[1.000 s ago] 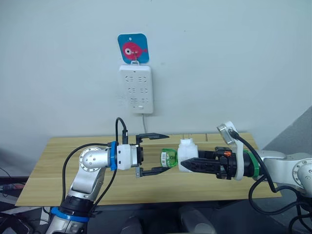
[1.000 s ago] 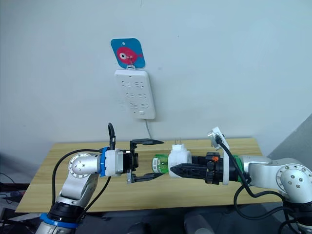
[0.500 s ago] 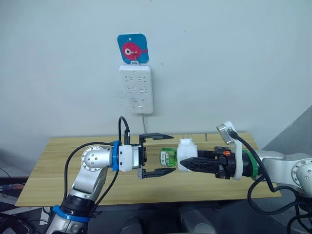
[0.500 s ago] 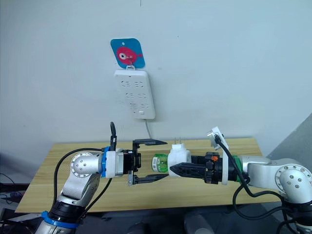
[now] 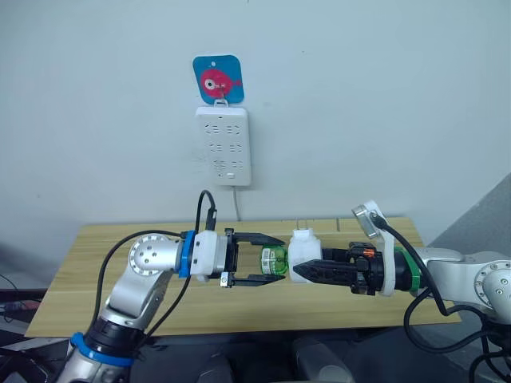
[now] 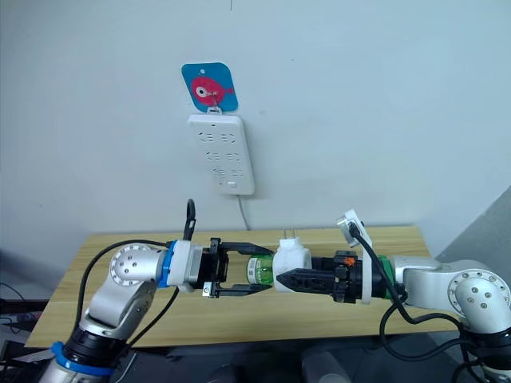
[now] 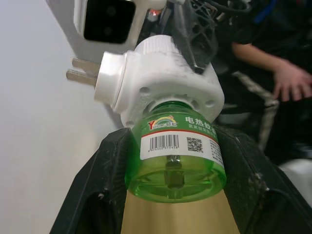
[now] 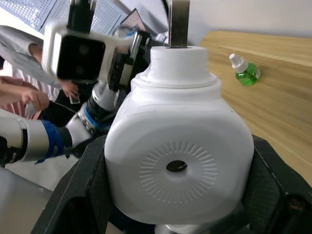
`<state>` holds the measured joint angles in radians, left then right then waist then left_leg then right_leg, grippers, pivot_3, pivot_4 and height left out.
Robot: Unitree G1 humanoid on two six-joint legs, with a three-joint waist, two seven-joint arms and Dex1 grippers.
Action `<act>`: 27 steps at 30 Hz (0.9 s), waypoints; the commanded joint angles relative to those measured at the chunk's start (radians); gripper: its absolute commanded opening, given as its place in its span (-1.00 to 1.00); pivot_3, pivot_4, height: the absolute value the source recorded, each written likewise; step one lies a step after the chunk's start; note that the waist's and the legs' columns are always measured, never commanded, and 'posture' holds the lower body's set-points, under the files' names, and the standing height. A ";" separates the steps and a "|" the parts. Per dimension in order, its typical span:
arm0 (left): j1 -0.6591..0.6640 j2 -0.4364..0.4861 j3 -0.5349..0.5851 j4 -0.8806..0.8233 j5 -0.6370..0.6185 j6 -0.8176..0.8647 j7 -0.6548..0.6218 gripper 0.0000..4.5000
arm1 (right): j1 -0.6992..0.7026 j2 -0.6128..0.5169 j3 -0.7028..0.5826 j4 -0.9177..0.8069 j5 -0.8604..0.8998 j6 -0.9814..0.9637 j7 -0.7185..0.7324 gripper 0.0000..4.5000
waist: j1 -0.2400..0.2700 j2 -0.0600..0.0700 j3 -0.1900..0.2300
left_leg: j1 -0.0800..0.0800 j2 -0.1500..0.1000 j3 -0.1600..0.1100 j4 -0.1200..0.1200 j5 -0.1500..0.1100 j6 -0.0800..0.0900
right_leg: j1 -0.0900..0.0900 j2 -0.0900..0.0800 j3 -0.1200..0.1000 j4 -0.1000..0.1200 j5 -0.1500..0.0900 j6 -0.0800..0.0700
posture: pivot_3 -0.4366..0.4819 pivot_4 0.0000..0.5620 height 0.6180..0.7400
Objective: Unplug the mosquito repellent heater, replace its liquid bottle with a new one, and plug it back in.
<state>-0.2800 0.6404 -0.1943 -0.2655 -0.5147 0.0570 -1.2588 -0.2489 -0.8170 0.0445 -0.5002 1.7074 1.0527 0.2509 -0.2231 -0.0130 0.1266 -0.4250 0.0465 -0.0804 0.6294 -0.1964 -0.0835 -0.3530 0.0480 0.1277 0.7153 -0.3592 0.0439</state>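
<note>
The white mosquito repellent heater [image 5: 304, 246] is held in the air over the table, unplugged, its two prongs pointing toward the wall. My right gripper [image 5: 308, 270] is shut on its body from the right. A green liquid bottle [image 5: 274, 259] sticks out of the heater toward the left. My left gripper [image 5: 279, 259] has one finger on each side of that bottle and is shut on it; the left wrist view shows both black fingers [image 7: 109, 170] against the bottle [image 7: 178, 161]. Another small green bottle with a white cap [image 8: 245, 71] lies on the table.
A tall white power strip [image 5: 223, 147] hangs on the wall under a blue fish sticker [image 5: 218, 79], its cord dropping behind the wooden table [image 5: 88, 271]. A person's hand [image 7: 292, 83] shows beyond the table's front.
My left gripper has moved right and its fingers have narrowed from wide open onto the green bottle. The right gripper and heater have barely moved.
</note>
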 commanded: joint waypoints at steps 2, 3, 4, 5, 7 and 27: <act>-0.147 0.108 0.030 0.018 -0.238 0.490 0.006 0.01 | -0.008 -0.013 -0.023 -0.053 -0.015 -0.002 0.066 0.34 | 0.000 0.000 0.000 | 0.000 0.000 0.000 0.000 0.000 0.000 | 0.000 0.000 -0.001 0.000 0.000 0.000 | -0.55 -0.80 0.89; -0.186 0.134 0.023 0.037 -0.287 0.595 -0.015 0.01 | -0.010 -0.013 -0.021 -0.058 -0.024 -0.004 0.074 0.34 | -0.001 0.000 0.000 | 0.000 0.000 0.000 0.000 0.000 0.000 | 0.000 0.000 -0.001 0.000 0.000 0.000 | -0.55 -0.79 0.89; -0.225 0.165 0.007 0.058 -0.324 0.699 -0.046 0.01 | -0.012 -0.012 -0.018 -0.062 -0.035 -0.007 0.082 0.34 | -0.001 0.000 0.000 | 0.000 0.000 0.000 0.000 0.000 0.000 | 0.000 0.000 -0.001 0.000 0.000 0.000 | -0.56 -0.80 0.89; -0.254 0.186 -0.004 0.073 -0.349 0.776 -0.067 0.01 | -0.013 -0.012 -0.016 -0.064 -0.044 -0.009 0.088 0.34 | -0.001 0.000 0.000 | 0.000 0.000 -0.001 -0.001 0.000 0.000 | -0.001 0.000 -0.001 0.000 0.000 0.000 | -0.56 -0.80 0.89; -0.297 0.205 -0.016 0.101 -0.386 0.887 -0.083 0.01 | -0.015 -0.012 -0.013 -0.068 -0.060 -0.012 0.099 0.34 | -0.003 0.000 0.000 | 0.000 0.000 -0.001 -0.002 0.000 0.000 | -0.001 0.001 -0.002 0.000 0.000 0.000 | -0.56 -0.79 0.89; -0.220 0.224 0.080 0.098 -0.336 0.932 -0.069 0.01 | 0.042 -0.058 -0.017 0.014 -0.284 -0.008 0.021 0.34 | -0.002 0.000 0.000 | -0.001 0.000 -0.001 -0.002 0.000 0.000 | -0.001 0.000 -0.002 -0.001 0.000 0.000 | -0.59 -0.74 0.89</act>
<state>-0.5173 0.8686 -0.1531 -0.1289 -0.8901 1.0899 -1.3222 -0.2101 -0.8607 0.0418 -0.5164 1.4939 1.0420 0.3071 -0.2252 -0.0131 0.1267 -0.4256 0.0470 -0.0814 0.6277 -0.1965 -0.0835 -0.3545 0.0483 0.1264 0.7146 -0.3595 0.0436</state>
